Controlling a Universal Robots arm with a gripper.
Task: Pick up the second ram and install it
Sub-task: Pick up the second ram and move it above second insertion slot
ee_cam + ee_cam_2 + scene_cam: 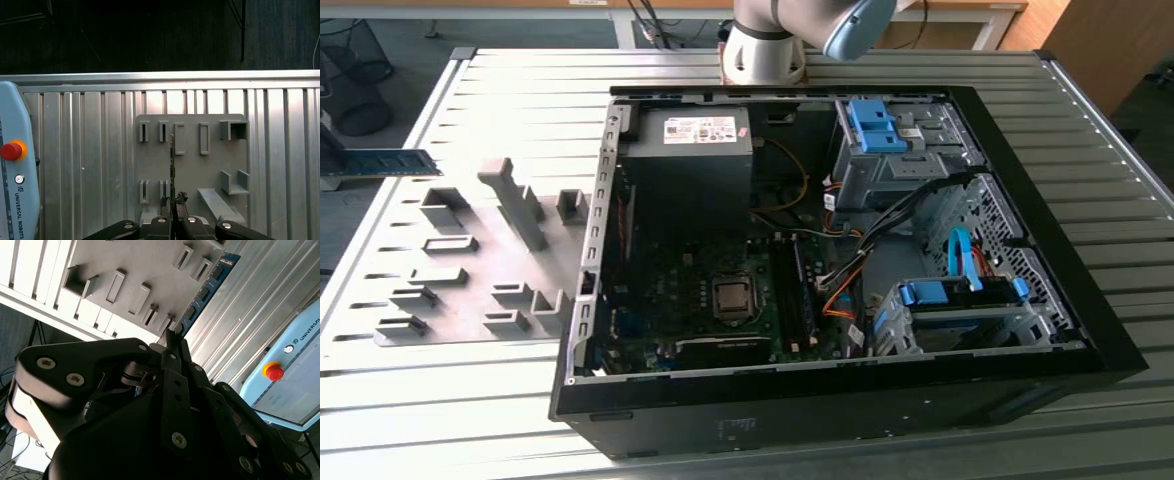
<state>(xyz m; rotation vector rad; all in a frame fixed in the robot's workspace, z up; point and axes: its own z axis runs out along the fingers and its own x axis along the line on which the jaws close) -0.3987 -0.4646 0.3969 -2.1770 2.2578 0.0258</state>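
Between the clenched fingers of the claw [172, 201] is the second ram [172, 160], held by one end, its free end pointing out sideways from the fingertips. In front of the claw, past the stick, lies a grey fixture plate [192, 167] on the ribbed metal table [90, 165].

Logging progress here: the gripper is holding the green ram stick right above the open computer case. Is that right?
Not quite. The gripper does hold the second ram, but by the grey fixture plate, not above the computer case. The exterior view shows the stick at its far left, well apart from the case.
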